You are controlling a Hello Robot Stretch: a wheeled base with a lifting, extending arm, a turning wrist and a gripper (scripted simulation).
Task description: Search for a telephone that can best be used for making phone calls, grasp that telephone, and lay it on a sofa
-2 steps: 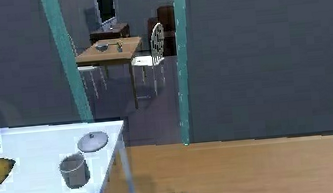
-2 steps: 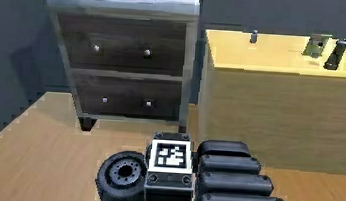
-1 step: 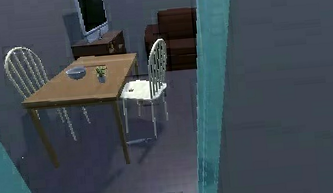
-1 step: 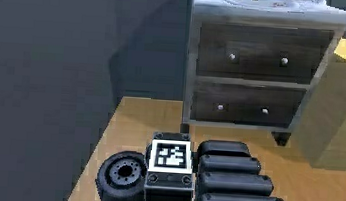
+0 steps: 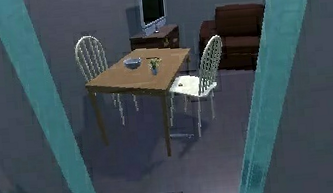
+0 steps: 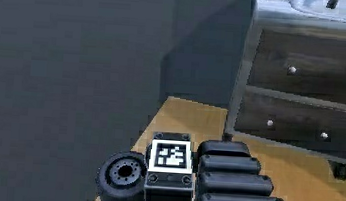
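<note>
A dark brown sofa chair (image 5: pixel 237 33) stands against the far wall at the forward view's upper right. In the arm side view, the arm's dark segments (image 6: pixel 234 180) lie along the bottom edge beside a white square with black marks (image 6: pixel 170 155). Left of that square sits a round dark wheel (image 6: pixel 124 179). The gripper's far end cannot be made out, so I cannot tell whether it holds anything.
Two teal door posts (image 5: pixel 37 106) (image 5: pixel 284 84) frame the forward view. Beyond them stands a wooden table (image 5: pixel 138 79) with a bowl (image 5: pixel 131 62), a small green item (image 5: pixel 153 66) and two white chairs (image 5: pixel 201 76) (image 5: pixel 91 56). A television (image 5: pixel 152 5) tops a low cabinet. A grey dresser (image 6: pixel 307 82) stands on wood floor.
</note>
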